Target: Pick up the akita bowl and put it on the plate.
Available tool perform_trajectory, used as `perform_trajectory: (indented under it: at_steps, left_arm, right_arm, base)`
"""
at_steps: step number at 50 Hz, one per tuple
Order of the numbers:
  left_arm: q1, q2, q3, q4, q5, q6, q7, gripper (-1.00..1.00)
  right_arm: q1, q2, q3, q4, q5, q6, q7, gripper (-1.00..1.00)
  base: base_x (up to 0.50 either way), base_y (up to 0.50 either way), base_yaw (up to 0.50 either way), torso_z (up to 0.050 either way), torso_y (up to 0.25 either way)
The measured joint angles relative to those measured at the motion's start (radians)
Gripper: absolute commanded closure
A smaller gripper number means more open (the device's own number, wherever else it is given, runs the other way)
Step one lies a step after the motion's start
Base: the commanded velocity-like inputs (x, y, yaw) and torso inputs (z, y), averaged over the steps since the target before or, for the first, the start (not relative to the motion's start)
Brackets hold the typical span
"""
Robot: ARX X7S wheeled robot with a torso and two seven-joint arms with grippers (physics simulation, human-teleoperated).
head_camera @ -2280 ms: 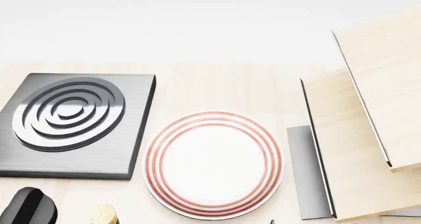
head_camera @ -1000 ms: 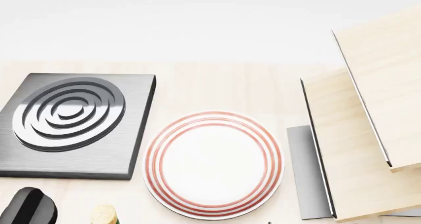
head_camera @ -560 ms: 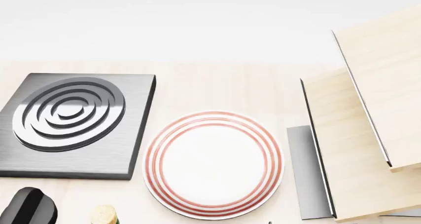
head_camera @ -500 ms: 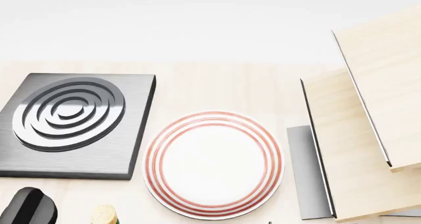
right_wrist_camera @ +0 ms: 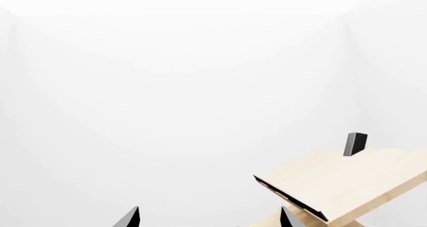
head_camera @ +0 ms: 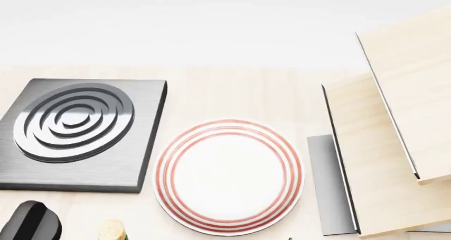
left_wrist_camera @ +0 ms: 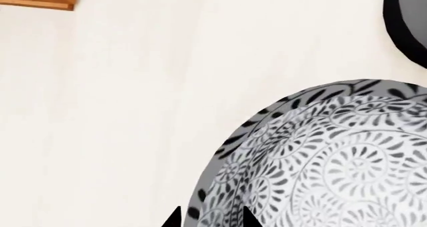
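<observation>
The akita bowl (left_wrist_camera: pixel 320 162), white with a dense grey-black floral pattern, fills one corner of the left wrist view and sits on the pale wooden table. My left gripper (left_wrist_camera: pixel 211 219) has its two dark fingertips (left_wrist_camera: pixel 173 219) on either side of the bowl's rim, one outside the wall and one inside, drawn close together on it. The plate (head_camera: pixel 229 176), white with red rings, lies bare at the middle of the head view. The bowl and both grippers are out of the head view. My right gripper (right_wrist_camera: pixel 208 218) is open and holds nothing.
A square grey stove burner (head_camera: pixel 74 121) sits left of the plate. A black rounded object (head_camera: pixel 31 221) and a cork-like piece (head_camera: pixel 111 230) lie at the near left. A tilted wooden cabinet (head_camera: pixel 394 145) stands on the right, the wooden cabinet (right_wrist_camera: pixel 340 182) also showing ahead of my right gripper.
</observation>
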Motion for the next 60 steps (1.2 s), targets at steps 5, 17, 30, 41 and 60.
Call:
perform_trajectory:
  at_steps: [5,17,30,41,60]
  left_arm:
    - [-0.006,0.003,0.007,-0.003,0.005,0.0,0.001,1.0]
    - [-0.007,-0.001,0.014,0.015,0.013,0.004,0.002,1.0]
    - [0.007,-0.053,-0.015,0.119,-0.078,0.027,-0.031,1.0]
    - [0.01,-0.108,-0.057,0.208,-0.167,0.064,-0.043,1.0]
    - [-0.038,-0.18,-0.115,0.335,-0.214,0.071,-0.103,1.0]
  right_arm:
    - [-0.001,0.002,-0.001,0.001,0.001,-0.003,0.002,-1.0]
    - [0.0,0.004,-0.002,0.004,0.004,-0.006,0.007,-1.0]
    - [0.003,0.007,-0.004,0.004,0.006,-0.002,0.012,-1.0]
    - [0.005,0.011,-0.004,0.001,0.008,0.0,0.016,-1.0]
    - [0.005,0.014,-0.011,-0.002,0.003,0.001,0.022,-1.0]
  base:
    - [0.0,0.0,0.0,0.0,0.0]
    - [0.0,0.0,0.0,-0.001,0.0]
    - [0.0,0.0,0.0,0.0,0.0]
    - [0.0,0.0,0.0,-0.001,0.0]
    - [0.0,0.0,0.0,0.0,0.0]
